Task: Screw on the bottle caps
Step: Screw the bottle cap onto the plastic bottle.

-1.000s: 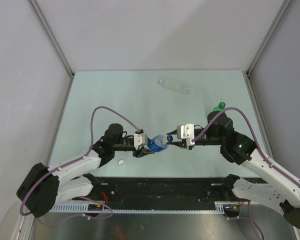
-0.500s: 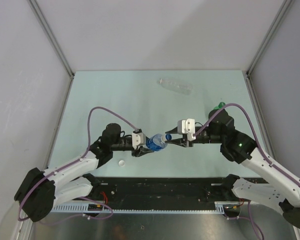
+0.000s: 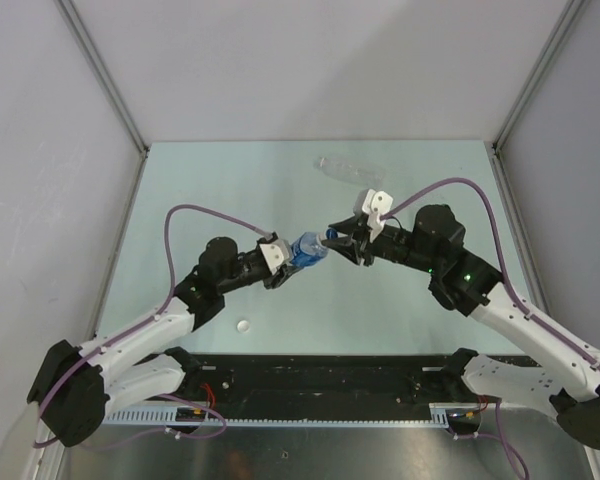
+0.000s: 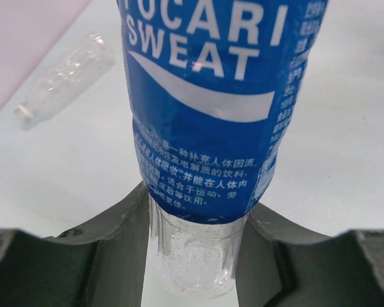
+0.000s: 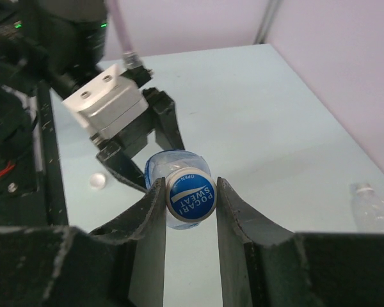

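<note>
The left gripper point(image 3: 292, 258) is clamped on the labelled bottle point(image 3: 307, 250), its two fingers pressing the clear bottom end just past the blue label, as the left wrist view shows. The bottle is held off the table point(image 3: 200, 190), near its middle, lying roughly level with its neck pointing toward the right arm. The right gripper point(image 3: 332, 240) meets it head-on. In the right wrist view its fingers sit against both sides of the blue cap point(image 5: 190, 197) on the bottle's neck, grasping it. The cap's printed top faces that camera. The two grippers are close together, with only the short bottle between them. A clear bottle point(image 3: 350, 171) lies on its side farther back on the table, well apart from both arms, with no cap on its neck. A white cap point(image 3: 243, 325) rests on the table near the front edge, beside the left arm and untouched.
</note>
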`<state>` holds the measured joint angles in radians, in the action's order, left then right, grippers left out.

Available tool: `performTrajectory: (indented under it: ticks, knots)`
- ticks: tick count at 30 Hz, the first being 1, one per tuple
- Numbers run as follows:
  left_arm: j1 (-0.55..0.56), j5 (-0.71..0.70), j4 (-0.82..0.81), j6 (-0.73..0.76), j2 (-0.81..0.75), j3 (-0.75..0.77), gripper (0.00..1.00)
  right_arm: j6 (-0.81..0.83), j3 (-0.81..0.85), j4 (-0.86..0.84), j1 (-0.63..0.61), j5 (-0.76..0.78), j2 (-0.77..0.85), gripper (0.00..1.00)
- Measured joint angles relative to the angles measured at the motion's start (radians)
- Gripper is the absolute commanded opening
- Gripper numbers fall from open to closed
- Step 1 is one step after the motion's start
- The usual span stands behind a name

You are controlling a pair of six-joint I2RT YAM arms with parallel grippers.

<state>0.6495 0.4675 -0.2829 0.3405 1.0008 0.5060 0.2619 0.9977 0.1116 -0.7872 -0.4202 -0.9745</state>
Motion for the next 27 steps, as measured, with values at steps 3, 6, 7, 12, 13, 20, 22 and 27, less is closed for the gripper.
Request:
performTrajectory:
  ticks: [3, 6, 7, 12, 13, 20, 22, 27]
  knots:
    - [0.001, -0.073, 0.001, -0.002, 0.012, 0.019, 0.0, -0.046, 0.004, -0.044, -0.002, 0.081, -0.029, 0.0]
    - [0.009, -0.146, 0.002, -0.003, 0.039, 0.046, 0.0, -0.088, 0.007, -0.08, -0.004, 0.158, -0.054, 0.0]
    - [0.016, -0.171, 0.002, -0.003, 0.048, 0.053, 0.0, -0.107, 0.008, -0.093, -0.004, 0.184, -0.063, 0.0]
    - [0.066, -0.322, 0.009, 0.003, 0.097, 0.077, 0.0, -0.189, 0.024, -0.113, -0.008, 0.253, -0.113, 0.0]
    - [0.075, -0.351, 0.01, 0.006, 0.114, 0.084, 0.0, -0.208, 0.032, -0.112, -0.01, 0.257, -0.127, 0.0]
    - [0.094, -0.47, 0.014, 0.039, 0.201, 0.13, 0.0, -0.307, 0.086, -0.056, -0.025, 0.267, -0.182, 0.0]
    - [0.097, -0.473, 0.016, 0.045, 0.203, 0.13, 0.0, -0.319, 0.092, -0.032, -0.025, 0.283, -0.184, 0.0]
    - [0.101, -0.463, 0.019, 0.042, 0.203, 0.13, 0.0, -0.337, 0.105, 0.011, -0.036, 0.332, -0.19, 0.0]
